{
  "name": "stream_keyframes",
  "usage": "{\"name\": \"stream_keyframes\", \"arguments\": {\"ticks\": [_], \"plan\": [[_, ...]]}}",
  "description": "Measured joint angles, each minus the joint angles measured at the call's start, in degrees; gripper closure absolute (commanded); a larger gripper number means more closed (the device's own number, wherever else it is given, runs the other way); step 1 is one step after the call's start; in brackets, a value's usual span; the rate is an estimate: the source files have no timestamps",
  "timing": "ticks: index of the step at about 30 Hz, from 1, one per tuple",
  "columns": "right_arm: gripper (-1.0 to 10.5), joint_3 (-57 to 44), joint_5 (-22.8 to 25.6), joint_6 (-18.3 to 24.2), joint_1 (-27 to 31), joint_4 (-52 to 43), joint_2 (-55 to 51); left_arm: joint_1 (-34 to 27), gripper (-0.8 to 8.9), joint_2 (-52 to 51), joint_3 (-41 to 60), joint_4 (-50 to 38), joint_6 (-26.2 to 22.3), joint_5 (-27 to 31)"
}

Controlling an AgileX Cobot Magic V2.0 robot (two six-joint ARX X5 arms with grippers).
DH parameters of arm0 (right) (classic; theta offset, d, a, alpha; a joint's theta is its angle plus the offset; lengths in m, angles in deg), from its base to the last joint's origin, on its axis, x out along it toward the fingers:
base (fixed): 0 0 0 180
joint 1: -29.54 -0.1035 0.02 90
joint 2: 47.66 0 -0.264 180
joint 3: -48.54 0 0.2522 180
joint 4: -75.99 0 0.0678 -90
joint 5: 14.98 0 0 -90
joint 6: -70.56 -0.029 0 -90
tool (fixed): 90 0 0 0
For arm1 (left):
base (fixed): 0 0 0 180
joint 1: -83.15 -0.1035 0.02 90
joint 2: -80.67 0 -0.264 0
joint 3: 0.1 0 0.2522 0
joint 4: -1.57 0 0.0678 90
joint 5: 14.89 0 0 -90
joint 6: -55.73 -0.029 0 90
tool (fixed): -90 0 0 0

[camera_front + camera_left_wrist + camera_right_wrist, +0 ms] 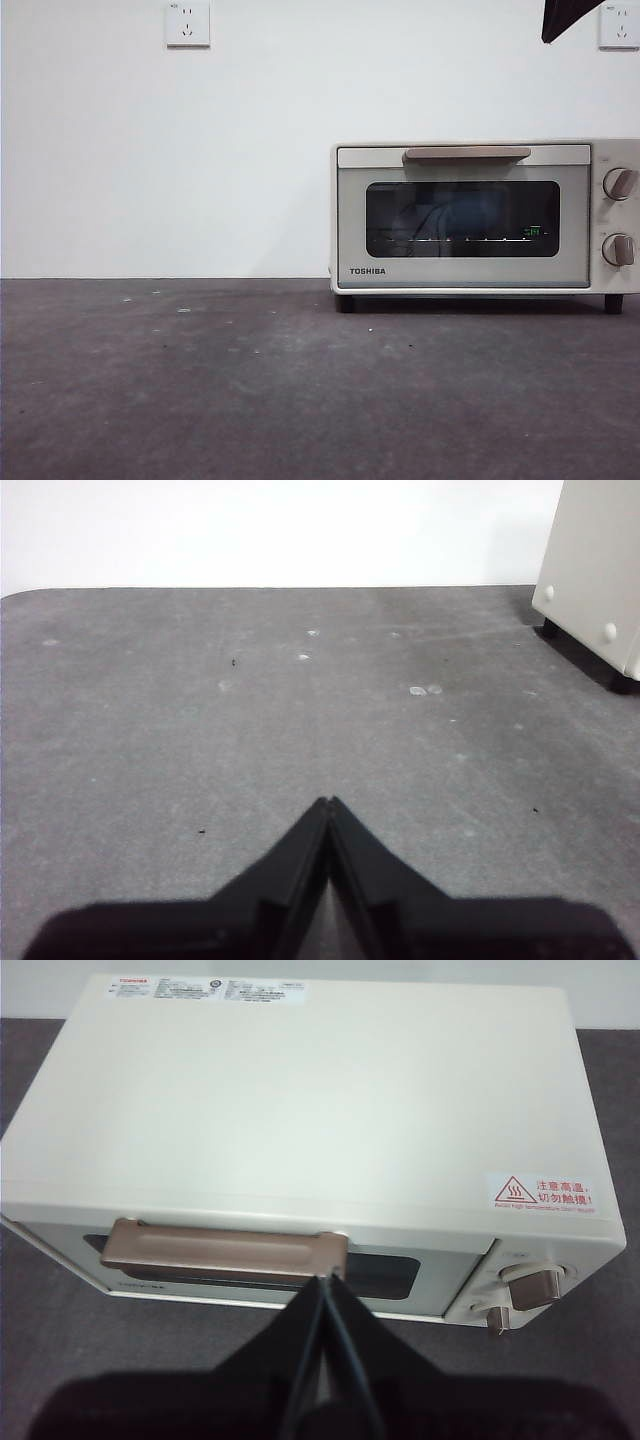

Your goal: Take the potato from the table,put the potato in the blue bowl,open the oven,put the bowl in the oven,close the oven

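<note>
So the oven [470, 218] is shut, sitting on the table [200, 380] toward one side of the front view, door flush and the beige bar handle [467, 154] up along the top of the door. Something bluish can just about be made out through the dark glass, which is probably the blue bowl [470, 215], but it's too dim and reflective to be called for sure. The potato isn't seen anywhere in any view, so it's most likely inside too; that's a guess.

The right gripper [328, 1282] is held above the oven front, just over the handle, with its fingers pressed together and nothing between them. The left gripper [328, 805] is parked over bare table well away from the door, fingers also closed with nothing gripped, and only a corner of the oven is caught at the edge of its view. A black tip is seen at a top corner of the front view, likely one of the arms.

Judging from that, the task looks pretty much finished.

Handling-wise: the oven is rigid and heavy enough not to slide when the door is pulled. The handle is stiff and smooth, so it's best taken near the middle so the door swings evenly. The bowl would be light and hard, best gripped at the rim. The glass should be kept clear of knocks
</note>
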Motion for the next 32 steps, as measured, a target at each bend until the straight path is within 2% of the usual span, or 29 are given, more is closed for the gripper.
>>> {"name": "stream_keyframes", "arguments": {"ticks": [7, 11, 16, 20, 24, 29, 32], "plan": [[9.5, 0.0, 0.26, 0.07, 0.09, -0.28, -0.11, 0.0, 8.18, 0.04, 0.0, -0.02, 0.0, 0.0], [9.5, -0.09, 4.61, 2.25, 0.39, -0.52, -1.36, 0.0, 8.18, 0.37, 0.0, -0.02, 0.0, 0.0], [9.5, -4.59, 6.01, 5.22, 0.48, -6.51, -8.57, 0.0, 8.18, 0.5, 0.0, -0.02, 0.0, 0.0], [9.5, -15.47, 5.97, 8.04, 0.77, -21.84, -19.45, 0.0, 8.18, 0.5, 0.0, -0.02, 0.0, 0.0], [9.5, -29.97, 5.84, 8.39, 3.89, -35.87, -32.65, 0.0, 8.18, 0.5, 0.0, -0.02, 0.0, 0.0], [9.5, -49.16, 6.64, 7.48, 10.14, -37.27, -49.75, 0.0, 8.18, 0.5, 0.0, -0.02, 0.0, 0.0], [9.5, -59.82, 6.71, 6.8, 11.28, -37.42, -58.07, 0.0, 8.18, 0.5, 0.0, -0.02, 0.0, 0.0]]}}
